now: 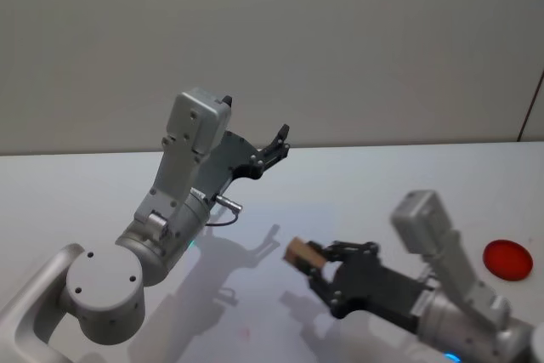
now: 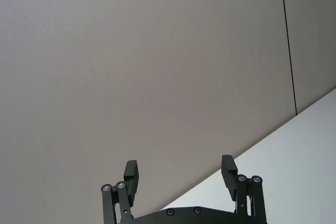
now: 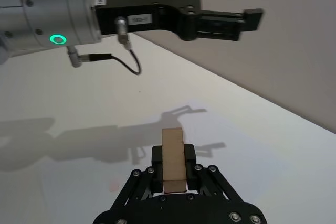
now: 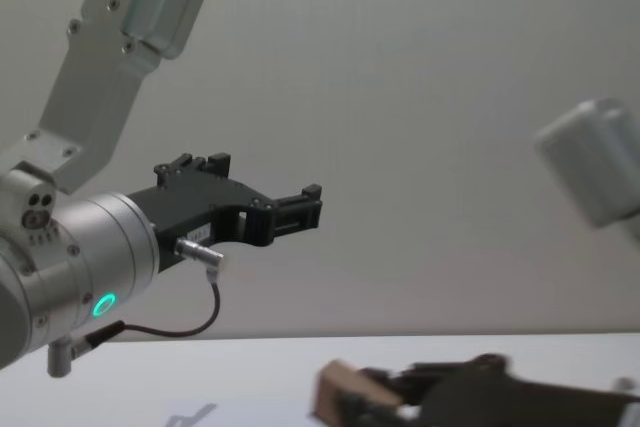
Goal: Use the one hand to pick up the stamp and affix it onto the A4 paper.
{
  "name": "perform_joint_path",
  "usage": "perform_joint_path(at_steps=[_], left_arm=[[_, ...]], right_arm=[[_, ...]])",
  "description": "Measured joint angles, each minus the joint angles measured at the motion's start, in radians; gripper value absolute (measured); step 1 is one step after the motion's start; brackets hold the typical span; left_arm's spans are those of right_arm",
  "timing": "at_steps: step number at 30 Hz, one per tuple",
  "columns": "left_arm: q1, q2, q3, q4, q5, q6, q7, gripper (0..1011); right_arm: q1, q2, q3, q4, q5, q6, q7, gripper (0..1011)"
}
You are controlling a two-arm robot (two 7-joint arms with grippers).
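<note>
Right gripper (image 1: 316,264) at near right, fingers clamped on the stamp (image 1: 299,252) above the white table (image 1: 382,184); left gripper (image 1: 280,142) raised, spread, empty; red disc (image 1: 507,259) at right; grey wall (image 1: 340,40) behind.

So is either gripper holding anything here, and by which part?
Right gripper holds the stamp, fingers clamping its sides, far end sticking out. Left gripper open, empty.

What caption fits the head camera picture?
Right black gripper holds a small tan wooden block above the white table; left black gripper raised, open.
</note>
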Motion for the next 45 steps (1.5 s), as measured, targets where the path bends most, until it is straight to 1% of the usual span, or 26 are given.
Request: perform_joint_path(at_steps=[1,2,3,4,6,7,9,10,13,15,18,21,22,24,25,34,45], left_arm=[[0.0,0.0,0.0,0.0,0.0,0.0,0.0,1001],[0.0,0.0,0.0,0.0,0.0,0.0,0.0,1001],[0.0,0.0,0.0,0.0,0.0,0.0,0.0,1001],[0.0,0.0,0.0,0.0,0.0,0.0,0.0,1001],[0.0,0.0,0.0,0.0,0.0,0.0,0.0,1001],[0.0,0.0,0.0,0.0,0.0,0.0,0.0,1001],[0.0,0.0,0.0,0.0,0.0,0.0,0.0,1001],[0.0,0.0,0.0,0.0,0.0,0.0,0.0,1001],[0.0,0.0,0.0,0.0,0.0,0.0,0.0,1001],[0.0,0.0,0.0,0.0,0.0,0.0,0.0,1001],[0.0,0.0,0.0,0.0,0.0,0.0,0.0,1001],[0.0,0.0,0.0,0.0,0.0,0.0,0.0,1001],[0.0,0.0,0.0,0.0,0.0,0.0,0.0,1001],[0.0,0.0,0.0,0.0,0.0,0.0,0.0,1001],[0.0,0.0,0.0,0.0,0.0,0.0,0.0,1001],[0.0,0.0,0.0,0.0,0.0,0.0,0.0,1001],[0.0,0.0,0.0,0.0,0.0,0.0,0.0,1001]], right_arm=[[-0.011,0.017,0.011,-0.015,0.012,0.001,-0.015,228],[-0.011,0.017,0.011,-0.015,0.012,0.001,-0.015,228],[-0.016,0.024,0.016,-0.021,0.02,0.002,-0.025,228],[-0.032,0.049,0.031,-0.038,0.038,0.003,-0.048,228],[-0.037,0.056,0.037,-0.045,0.044,0.003,-0.056,228],[-0.046,0.071,0.048,-0.056,0.059,0.003,-0.075,228],[-0.056,0.085,0.058,-0.066,0.071,0.003,-0.092,228],[-0.067,0.102,0.07,-0.077,0.084,0.002,-0.109,228],[-0.09,0.132,0.093,-0.098,0.111,-0.003,-0.147,228],[-0.1,0.146,0.103,-0.106,0.123,-0.006,-0.165,228],[-0.129,0.182,0.131,-0.123,0.157,-0.016,-0.213,228],[-0.145,0.2,0.147,-0.131,0.176,-0.023,-0.243,228],[-0.158,0.214,0.158,-0.135,0.189,-0.029,-0.263,228],[-0.168,0.224,0.167,-0.137,0.199,-0.033,-0.276,228],[-0.179,0.234,0.175,-0.137,0.208,-0.039,-0.293,228],[-0.228,0.265,0.205,-0.123,0.242,-0.06,-0.365,228],[-0.266,0.279,0.225,-0.084,0.255,-0.075,-0.432,228]])
